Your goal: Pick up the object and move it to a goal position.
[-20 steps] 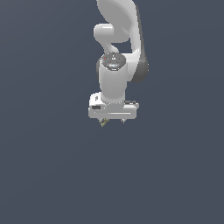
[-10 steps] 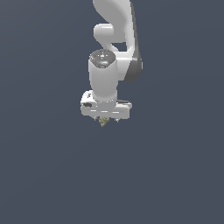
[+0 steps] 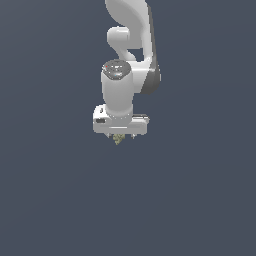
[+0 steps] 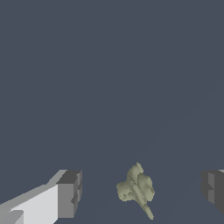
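In the exterior view, the arm is reaching straight down, its claw pointing at the plain dark tabletop, likely lining up for a top-down grab. The object is peeking out just beneath the claw, roughly centred under it.

In the wrist view, the claw is standing wide apart, both dark fingertips well clear of the object. The lumpy olive thing is lying between them, untouched; whether it is resting on the tabletop is hard to tell.
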Robot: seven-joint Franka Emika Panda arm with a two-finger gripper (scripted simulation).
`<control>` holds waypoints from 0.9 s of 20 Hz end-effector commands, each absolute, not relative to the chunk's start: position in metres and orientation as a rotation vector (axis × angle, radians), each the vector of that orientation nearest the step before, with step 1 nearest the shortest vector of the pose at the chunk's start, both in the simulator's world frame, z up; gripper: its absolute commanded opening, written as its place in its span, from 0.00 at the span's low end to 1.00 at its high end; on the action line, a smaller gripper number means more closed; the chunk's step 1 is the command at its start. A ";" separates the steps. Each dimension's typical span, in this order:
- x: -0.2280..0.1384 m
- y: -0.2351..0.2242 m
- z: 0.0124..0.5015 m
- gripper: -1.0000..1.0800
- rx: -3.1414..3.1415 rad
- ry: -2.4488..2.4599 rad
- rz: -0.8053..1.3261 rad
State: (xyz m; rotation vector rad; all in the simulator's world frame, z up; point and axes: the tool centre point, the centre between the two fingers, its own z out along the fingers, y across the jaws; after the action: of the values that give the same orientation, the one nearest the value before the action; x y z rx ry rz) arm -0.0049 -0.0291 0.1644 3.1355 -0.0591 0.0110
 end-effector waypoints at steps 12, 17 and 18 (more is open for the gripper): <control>-0.053 -0.042 0.117 0.96 3.116 0.357 0.003; -0.074 -0.046 0.100 0.96 3.094 0.521 0.001; -0.077 -0.046 0.098 0.96 3.090 0.548 0.001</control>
State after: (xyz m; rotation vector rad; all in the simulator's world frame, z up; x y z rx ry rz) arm -0.0714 -0.0454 0.1019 3.0975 0.5014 0.0001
